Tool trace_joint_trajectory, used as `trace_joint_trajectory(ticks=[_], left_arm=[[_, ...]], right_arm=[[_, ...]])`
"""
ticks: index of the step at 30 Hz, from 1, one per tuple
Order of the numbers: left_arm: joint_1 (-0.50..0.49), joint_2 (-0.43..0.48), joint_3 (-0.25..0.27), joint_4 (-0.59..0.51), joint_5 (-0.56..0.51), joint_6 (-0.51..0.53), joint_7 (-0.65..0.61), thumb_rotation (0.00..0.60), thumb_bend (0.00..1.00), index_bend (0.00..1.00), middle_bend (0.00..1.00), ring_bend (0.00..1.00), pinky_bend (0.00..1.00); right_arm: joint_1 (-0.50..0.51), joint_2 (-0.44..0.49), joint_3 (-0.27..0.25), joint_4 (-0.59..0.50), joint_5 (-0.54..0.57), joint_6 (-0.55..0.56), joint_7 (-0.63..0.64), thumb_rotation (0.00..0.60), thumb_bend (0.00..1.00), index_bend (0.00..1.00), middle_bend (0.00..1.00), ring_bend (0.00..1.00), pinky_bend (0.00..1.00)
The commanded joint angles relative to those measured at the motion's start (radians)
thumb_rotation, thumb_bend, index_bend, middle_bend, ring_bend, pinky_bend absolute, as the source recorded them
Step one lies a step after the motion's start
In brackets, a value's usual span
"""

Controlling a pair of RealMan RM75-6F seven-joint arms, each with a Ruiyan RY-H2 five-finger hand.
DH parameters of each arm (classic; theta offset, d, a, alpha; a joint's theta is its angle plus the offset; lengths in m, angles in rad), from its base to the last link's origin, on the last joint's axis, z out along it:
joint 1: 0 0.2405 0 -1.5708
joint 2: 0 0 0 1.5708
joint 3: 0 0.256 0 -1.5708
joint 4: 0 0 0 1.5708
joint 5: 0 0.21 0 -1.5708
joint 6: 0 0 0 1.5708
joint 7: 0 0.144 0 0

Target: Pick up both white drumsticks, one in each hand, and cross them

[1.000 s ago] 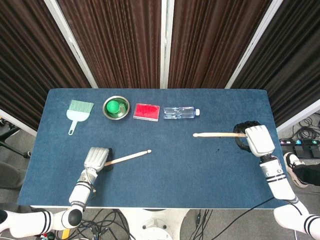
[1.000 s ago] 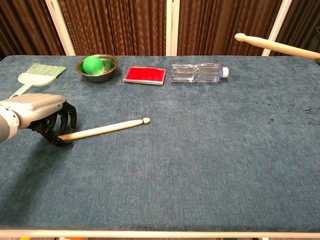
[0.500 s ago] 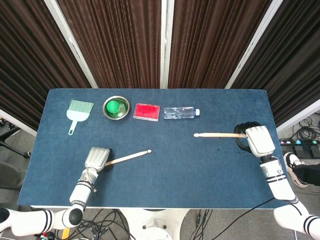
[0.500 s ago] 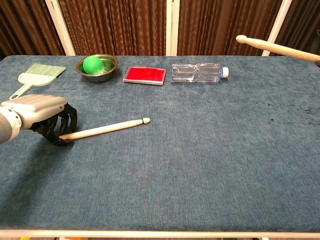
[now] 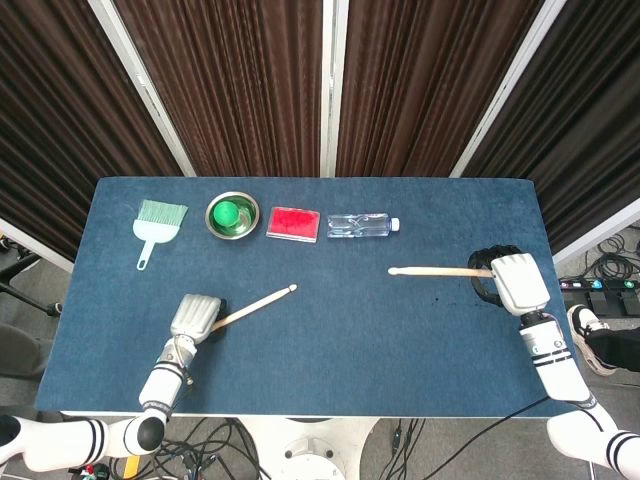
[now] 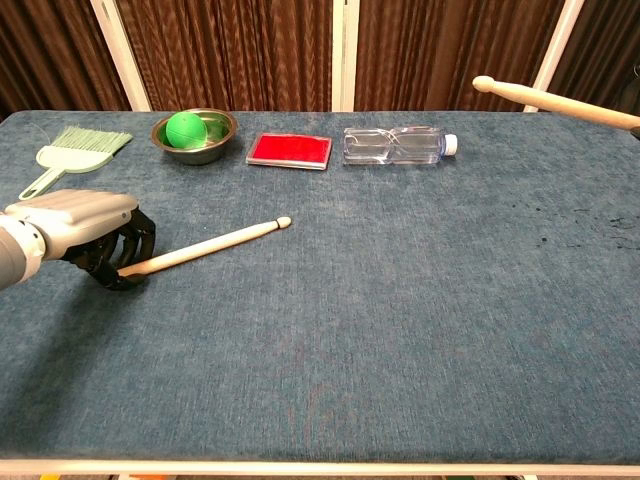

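My left hand (image 5: pixel 195 317) (image 6: pixel 75 235) grips the butt of one pale drumstick (image 5: pixel 255 305) (image 6: pixel 205 245) at the near left of the blue table; its tip points right and away, lifted slightly off the cloth. At the table's right side my right hand (image 5: pixel 510 280) holds the other drumstick (image 5: pixel 432 270) (image 6: pixel 555 98) up in the air, pointing left. In the chest view that hand is out of frame and only the stick shows. The two sticks are well apart.
Along the far side stand a green hand brush (image 5: pixel 157 226) (image 6: pixel 75 148), a steel bowl (image 5: pixel 213 228) (image 6: pixel 212 140) with a green ball (image 5: pixel 230 213) (image 6: pixel 183 129), a red flat box (image 5: pixel 293 223) (image 6: pixel 289 150) and a clear plastic bottle (image 5: pixel 362 225) (image 6: pixel 396 145) lying down.
The left drumstick's tip has swung up and away from me as the left hand tilts it. The right stick has barely moved.
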Motion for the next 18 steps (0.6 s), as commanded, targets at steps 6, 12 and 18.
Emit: trace_joint_trajectory(ticks=[6,12,18], left_arm=[[0.037,0.057,-0.012,0.024,0.205,-0.03,-0.279,0.6,0.45,0.61,0.67,0.64,0.7],[0.06,0.079,-0.014,0.104,0.412,-0.009,-0.559,0.6,0.46,0.62,0.7,0.66,0.72],[0.032,0.059,-0.027,0.175,0.582,0.028,-0.793,0.6,0.46,0.62,0.7,0.66,0.72]], right_arm=[[-0.037,-0.005,-0.009,-0.02,0.018,0.021,0.038,0.6,0.77,0.7,0.63,0.39,0.4],[-0.073,-0.037,-0.042,-0.06,0.003,0.034,0.13,0.6,0.78,0.7,0.64,0.4,0.4],[-0.059,-0.085,-0.053,-0.134,-0.033,0.015,0.247,0.6,0.8,0.71,0.65,0.41,0.4]])
